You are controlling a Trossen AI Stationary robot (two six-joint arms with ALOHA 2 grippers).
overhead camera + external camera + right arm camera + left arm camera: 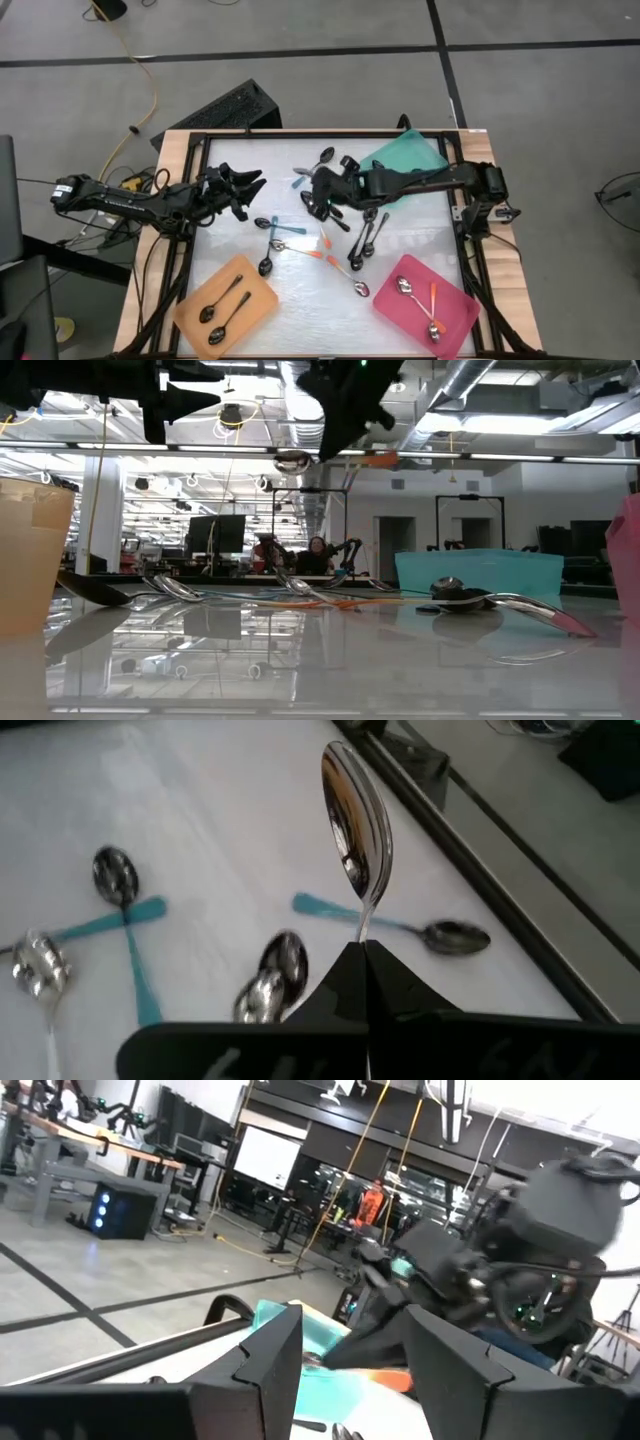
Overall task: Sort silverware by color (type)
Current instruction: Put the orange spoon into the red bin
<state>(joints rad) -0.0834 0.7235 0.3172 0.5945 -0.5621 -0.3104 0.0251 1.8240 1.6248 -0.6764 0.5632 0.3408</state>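
White and glossy, the tabletop [420, 240] carries three trays: an orange tray [255, 300] with two spoons, a pink tray [455, 305] with what look like two, one orange-handled, and a teal tray [415, 155] partly under the right arm. Roughly ten more spoons [320, 245] lie loose mid-table, though overlaps make that count uncertain. The right gripper [365, 955], reaching in at a downward slant over the table's middle, is clamped tight on the neck of a silver spoon [355, 815], raised off the surface, bowl outward. The left gripper [248, 185] hovers at the left, fingers partly spread, empty.
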